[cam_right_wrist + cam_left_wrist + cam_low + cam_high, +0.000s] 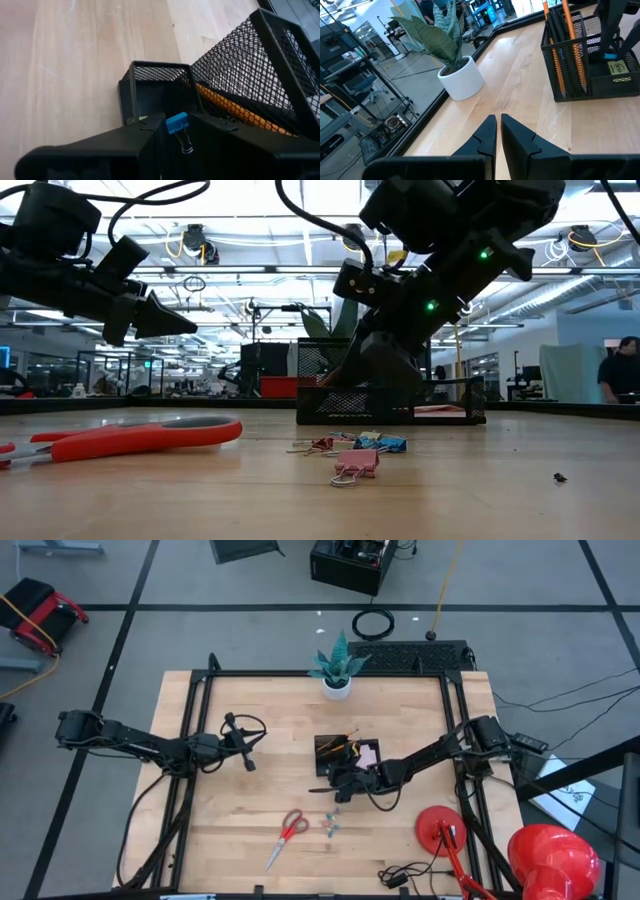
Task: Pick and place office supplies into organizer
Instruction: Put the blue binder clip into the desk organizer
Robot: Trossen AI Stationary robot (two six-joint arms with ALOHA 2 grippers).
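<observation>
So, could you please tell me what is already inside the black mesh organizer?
The organizer holds upright orange pencils and dark pens in its tall section, and a pink pad shows in the low tray. The right pincer, shut on a blue binder clip, hides the rest.

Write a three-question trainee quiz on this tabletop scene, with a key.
1. True or false: the right gripper holds a blue binder clip over the organizer.
2. The scissors are: A) in the organizer, B) on the table, C) in the left gripper.
3. Fill in: the left gripper's fingers are ____.

Key: 1 true; 2 B; 3 shut.
</observation>
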